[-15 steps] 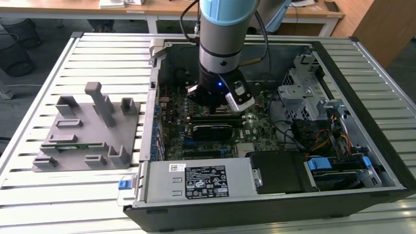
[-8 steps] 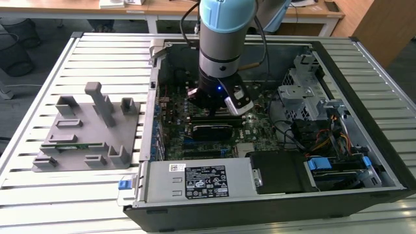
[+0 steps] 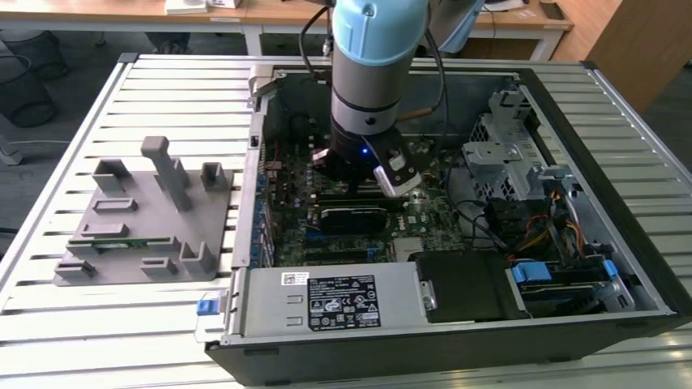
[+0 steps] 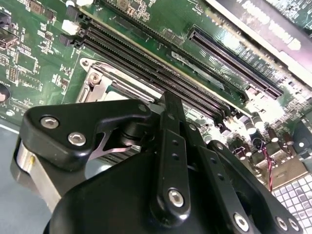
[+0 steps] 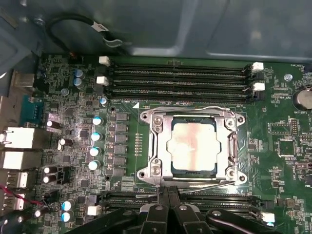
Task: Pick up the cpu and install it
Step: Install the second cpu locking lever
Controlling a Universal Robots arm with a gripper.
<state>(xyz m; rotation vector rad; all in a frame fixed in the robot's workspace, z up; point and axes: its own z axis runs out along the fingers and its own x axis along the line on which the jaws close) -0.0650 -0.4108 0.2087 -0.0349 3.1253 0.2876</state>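
Cpu (image 5: 193,146) lay flat inside socket frame (image 5: 155,146), metal top up, just beyond gripper (image 5: 168,207); gripper fingers met, gripping nothing, above frame's near edge.

socket frame (image 4: 105,87) mostly hidden behind gripper linkage in second wrist view | cpu (image 5: 192,147) edges tucked under frame in first wrist view | gripper (image 5: 168,195) cut off by picture edge, fingertip gap unclear | arm (image 3: 373,65) cropped at top in exterior view, covers motherboard (image 3: 292,235) centre
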